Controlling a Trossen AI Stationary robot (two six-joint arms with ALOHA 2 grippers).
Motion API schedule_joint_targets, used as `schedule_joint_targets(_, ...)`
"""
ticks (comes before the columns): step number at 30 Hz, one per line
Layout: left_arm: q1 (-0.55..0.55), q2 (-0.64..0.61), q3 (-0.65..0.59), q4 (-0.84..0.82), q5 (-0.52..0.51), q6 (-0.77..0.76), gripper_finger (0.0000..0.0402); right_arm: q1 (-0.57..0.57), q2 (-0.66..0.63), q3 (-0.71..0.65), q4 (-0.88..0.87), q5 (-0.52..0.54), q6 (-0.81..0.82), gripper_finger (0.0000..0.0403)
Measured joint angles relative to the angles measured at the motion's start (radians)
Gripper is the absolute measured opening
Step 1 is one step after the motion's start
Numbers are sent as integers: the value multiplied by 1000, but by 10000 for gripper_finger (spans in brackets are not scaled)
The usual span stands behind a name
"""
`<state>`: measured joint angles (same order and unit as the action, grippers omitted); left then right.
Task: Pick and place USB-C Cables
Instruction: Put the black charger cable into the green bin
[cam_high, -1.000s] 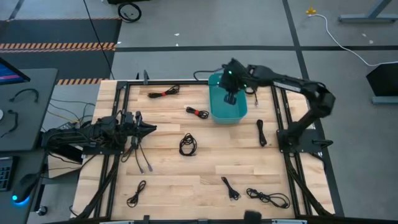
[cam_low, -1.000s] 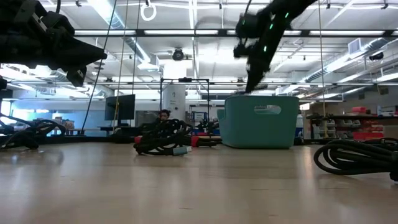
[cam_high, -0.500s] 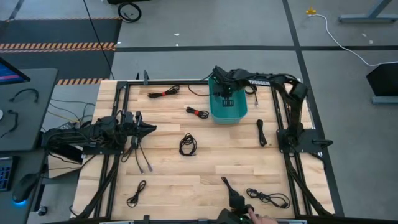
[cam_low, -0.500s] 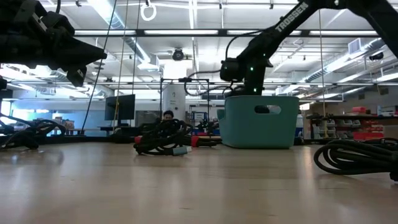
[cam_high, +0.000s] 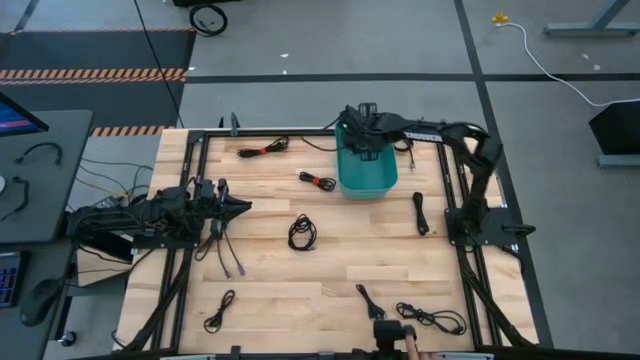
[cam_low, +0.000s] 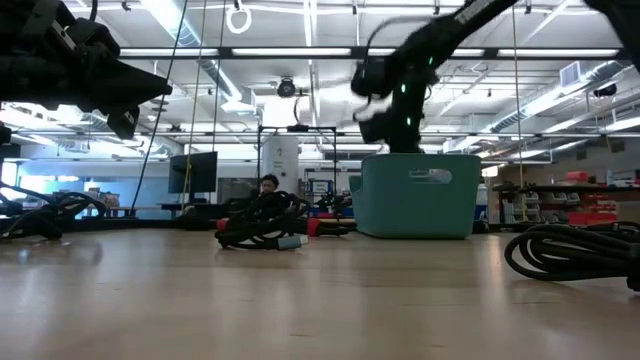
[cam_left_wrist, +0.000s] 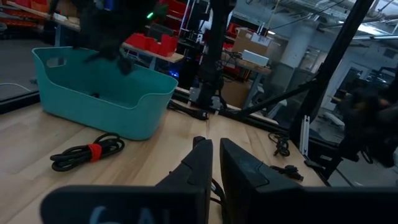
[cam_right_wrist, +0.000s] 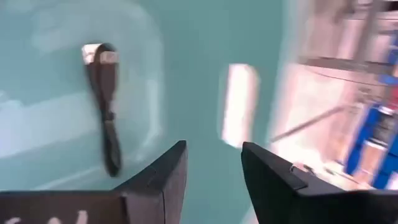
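Observation:
A teal bin (cam_high: 384, 184) stands at the table's far middle. My right gripper (cam_right_wrist: 213, 167) hangs over its far end (cam_high: 364, 138), open, tipped down into it, with nothing between the fingers. One black USB-C cable (cam_right_wrist: 107, 112) lies stretched out on the bin's inner floor. More cables lie loose on the wood: two with red parts (cam_high: 263, 149) (cam_high: 318, 181), a coil (cam_high: 302, 232), a straight one (cam_high: 420, 212), and several near the front edge (cam_high: 430, 318). My left gripper (cam_high: 240, 206) waits at the table's left, shut and level.
A black metal frame (cam_high: 455, 190) runs along the table's sides. A person's hand (cam_high: 408, 342) reaches in at the near edge beside a dark object (cam_high: 385, 330). Bare wood lies between the coil and the front cables.
My right gripper has shifted a little toward the far edge over the bin, dropped lower and rolled about, while its arm has swung round. A person's hand has come in at the table's near edge.

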<state>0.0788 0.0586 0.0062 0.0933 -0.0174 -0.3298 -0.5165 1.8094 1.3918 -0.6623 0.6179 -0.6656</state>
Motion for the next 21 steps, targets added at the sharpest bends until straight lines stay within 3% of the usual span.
schedule_joint_targets(2, 0, 0, 0, 0, 0, 0, 34, 47, -66, 1, 0, -5, 81, 153)
schedule_joint_targets(6, 0, 0, 0, 0, 0, 0, 31, 163, -183, 1, 2, -113, 283, 143)
schedule_joint_targets(10, 0, 0, 0, 0, 0, 0, 30, 325, -230, 2, 43, -199, 425, 131)
schedule_joint_targets(16, 0, 0, 0, 0, 0, 0, 36, 561, -121, 2, 181, -388, 444, 121)
schedule_joint_targets(21, 0, 0, 0, 0, 0, 0, 32, 656, 31, 1, 335, -594, 400, 127)
